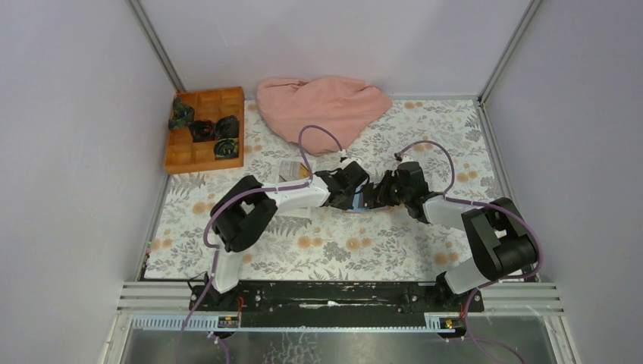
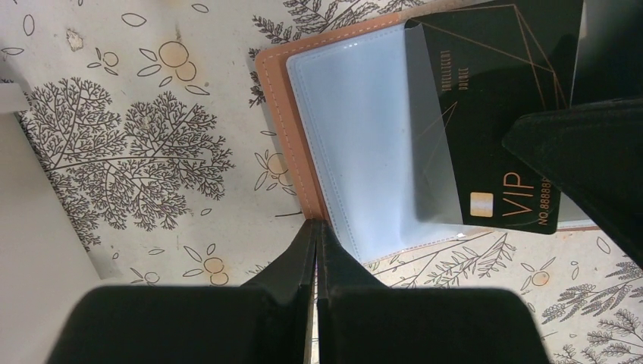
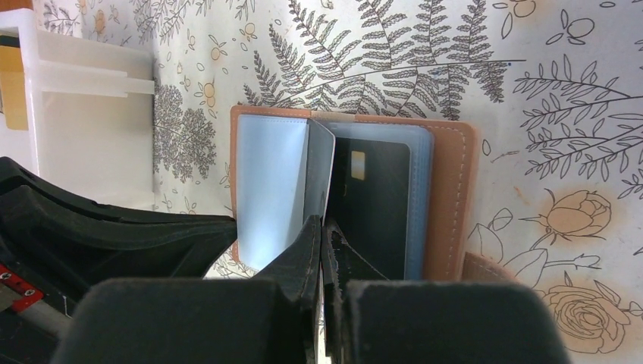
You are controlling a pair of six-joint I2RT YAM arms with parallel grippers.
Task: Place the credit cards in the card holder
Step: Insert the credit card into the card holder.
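The card holder lies open and flat in the middle of the table, right under the spot where the two arms meet. A black card with gold lettering sits partly inside one of its clear sleeves, with most of its length bare beyond the film's edge. The card looks light, thin and stiff. Its glossy face would likely slip, so I judge a pinch at the exposed end the soundest hold, pushing along its length. The sleeves are soft, floppy film. One leaf stands up in the right wrist view and would probably buckle if shoved. The holder itself seems light enough to slide unless pinned at its leather border. The left jaws are fully closed with nothing between them, tips at one edge of the holder; whether they press on it I cannot tell. The right jaws are closed too, tips at the foot of the upright leaf, and whether film is caught between them is unclear. The table wears a flat floral cover. A white tray lies just left of the holder, an orange compartment box sits far left, and a pink cloth lies far centre. Plain walls close in three sides, and the arms crowd each other.
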